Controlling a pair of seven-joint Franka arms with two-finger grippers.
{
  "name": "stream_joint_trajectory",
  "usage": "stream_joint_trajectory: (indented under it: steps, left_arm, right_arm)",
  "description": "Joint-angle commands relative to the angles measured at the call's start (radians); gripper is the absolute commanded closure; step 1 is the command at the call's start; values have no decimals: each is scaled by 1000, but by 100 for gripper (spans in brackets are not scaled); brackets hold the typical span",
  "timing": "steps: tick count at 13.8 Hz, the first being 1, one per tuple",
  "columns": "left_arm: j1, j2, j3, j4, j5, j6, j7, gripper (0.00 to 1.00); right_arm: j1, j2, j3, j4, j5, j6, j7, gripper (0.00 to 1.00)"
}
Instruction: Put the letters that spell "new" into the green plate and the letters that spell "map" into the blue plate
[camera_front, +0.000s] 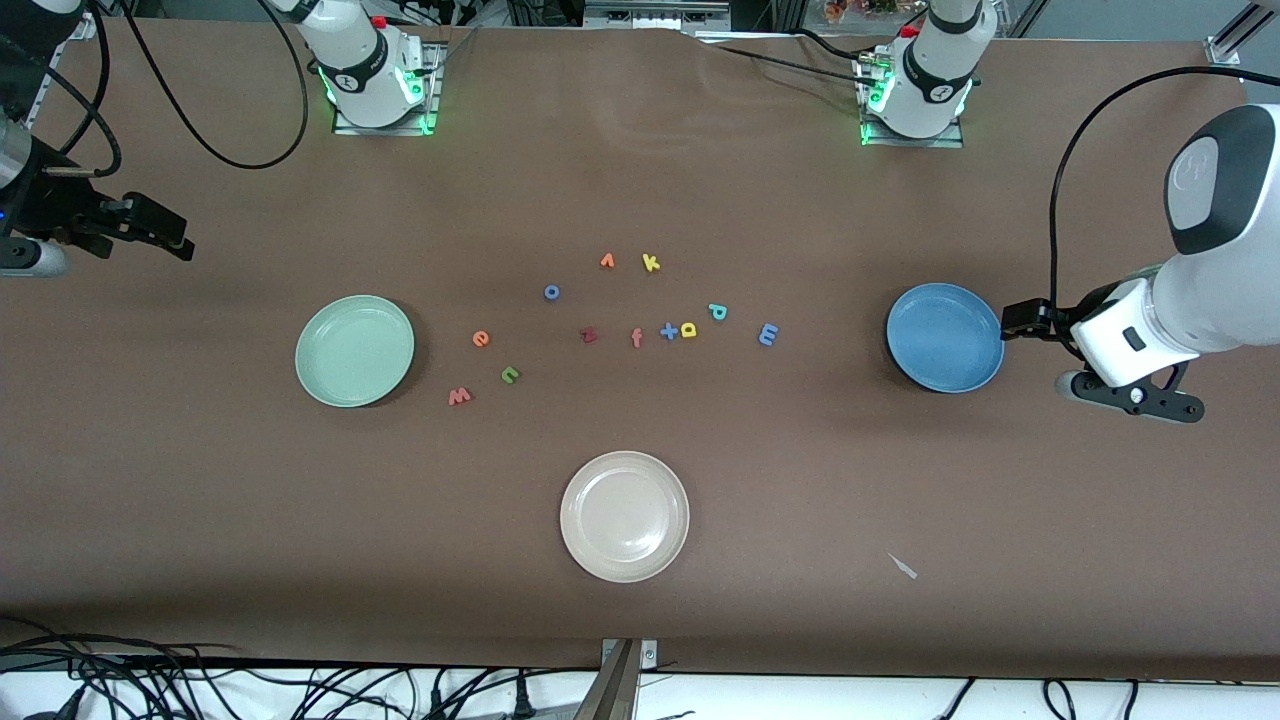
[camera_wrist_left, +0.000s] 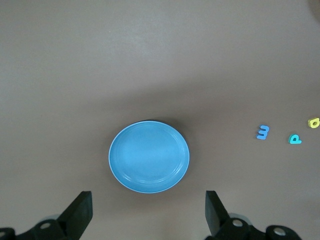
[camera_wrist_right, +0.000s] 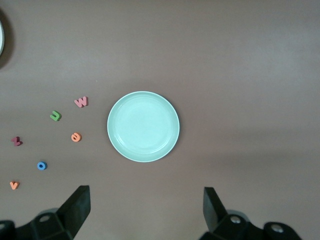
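The pale green plate (camera_front: 355, 350) lies toward the right arm's end. Beside it lie the orange e (camera_front: 481, 339), green n (camera_front: 510, 375) and pinkish w (camera_front: 459, 396). The blue plate (camera_front: 945, 337) lies toward the left arm's end, with the blue m (camera_front: 768, 334), teal p (camera_front: 718, 311) and yellow a (camera_front: 689, 329) beside it. Both plates hold nothing. My left gripper (camera_front: 1022, 320) hangs open over the table by the blue plate (camera_wrist_left: 149, 156). My right gripper (camera_front: 150, 228) hangs open over the table's end, past the green plate (camera_wrist_right: 143, 126).
A cream plate (camera_front: 625, 516) sits nearer the camera at mid-table. Other letters lie between the plates: a blue o (camera_front: 551, 292), orange v (camera_front: 607, 261), yellow k (camera_front: 651, 263), dark red z (camera_front: 589, 335), salmon f (camera_front: 636, 338) and a blue cross (camera_front: 668, 331).
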Motion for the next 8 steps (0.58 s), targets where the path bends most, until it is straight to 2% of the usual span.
stream_joint_trajectory:
  steps: [1, 8]
  left_arm:
    - [7, -22, 1, -23, -22, -1, 21, 0]
    - [5, -24, 1, -23, -22, -1, 21, 0]
  right_arm:
    - [-1, -1, 6, 17, -10, -28, 107, 0]
    - [4, 7, 9, 8, -5, -79, 263, 0]
